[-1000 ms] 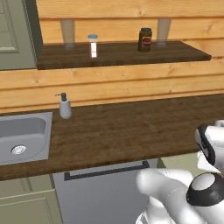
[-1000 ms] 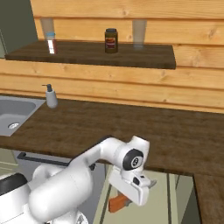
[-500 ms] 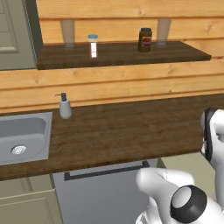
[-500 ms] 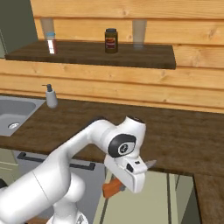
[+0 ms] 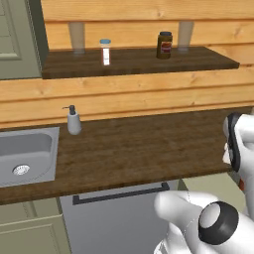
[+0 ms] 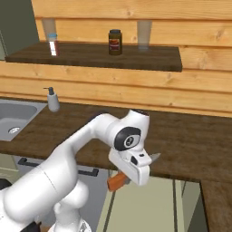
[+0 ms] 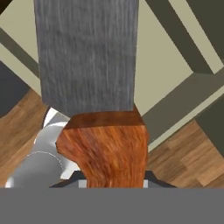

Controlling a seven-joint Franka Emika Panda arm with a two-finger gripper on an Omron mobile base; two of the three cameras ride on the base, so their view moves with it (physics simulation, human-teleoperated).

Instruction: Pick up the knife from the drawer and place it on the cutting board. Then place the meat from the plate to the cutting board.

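My gripper (image 6: 134,171) is shut on the knife (image 6: 118,181) and holds it in the air just in front of the counter's front edge. The reddish-brown handle sticks out to the lower left and the grey blade tip (image 6: 154,157) points up to the right. Below it lies the open drawer (image 6: 149,201) with a pale green inside. In the hand view the knife's grey blade (image 7: 85,52) and wooden handle (image 7: 105,148) show, with the fingertips on both sides of the handle. The white hand (image 5: 237,146) stands at the right edge of the left base view. The cutting board, the meat and the plate are out of view.
A dark wooden counter (image 5: 139,149) runs across, with a steel sink (image 5: 25,154) and a soap dispenser (image 5: 74,120) at the left. The shelf above carries a dark jar (image 5: 164,45) and a small shaker (image 5: 104,52). A grey appliance front with a black handle (image 5: 119,193) sits under the counter.
The gripper has risen with the knife from down in the drawer to about counter height. The blade still points up to the right.
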